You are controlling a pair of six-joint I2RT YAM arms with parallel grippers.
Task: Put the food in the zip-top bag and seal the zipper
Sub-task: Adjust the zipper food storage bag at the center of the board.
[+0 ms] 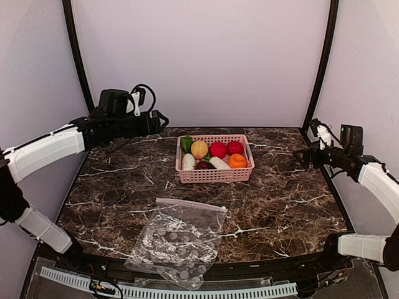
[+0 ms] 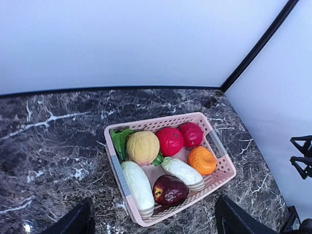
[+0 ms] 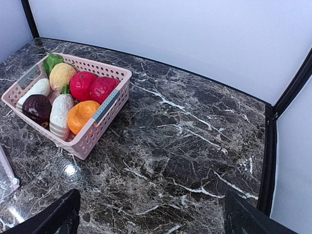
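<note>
Hanging over the far left corner of the tabletop (image 1: 280, 199), the left claw (image 1: 159, 119) is released. Its two fingers (image 2: 78, 222) are spread wide at the bottom of its wrist view and grasp nothing. The right claw (image 1: 302, 156) is also released and bare, held over the right edge and pointing inward.

Both are well apart from the food (image 2: 142, 147), which all sits in one pink basket (image 1: 215, 177) at the middle of the far half. It holds seven pieces:
- two red balls (image 1: 217, 149) (image 1: 235, 147), side by side at the back
- one orange (image 1: 237, 161), just in front of them
- one yellow ball (image 1: 199, 149)
- two white radishes (image 1: 188, 161) (image 1: 219, 163)
- one purple piece (image 2: 169, 190), at the front between the radishes

One clear bag (image 1: 177, 243) lies flat and crinkled by the near edge, apart from the basket. Its one zipper (image 1: 190, 204) runs along the side facing the basket; I cannot tell whether it is pressed closed.
</note>
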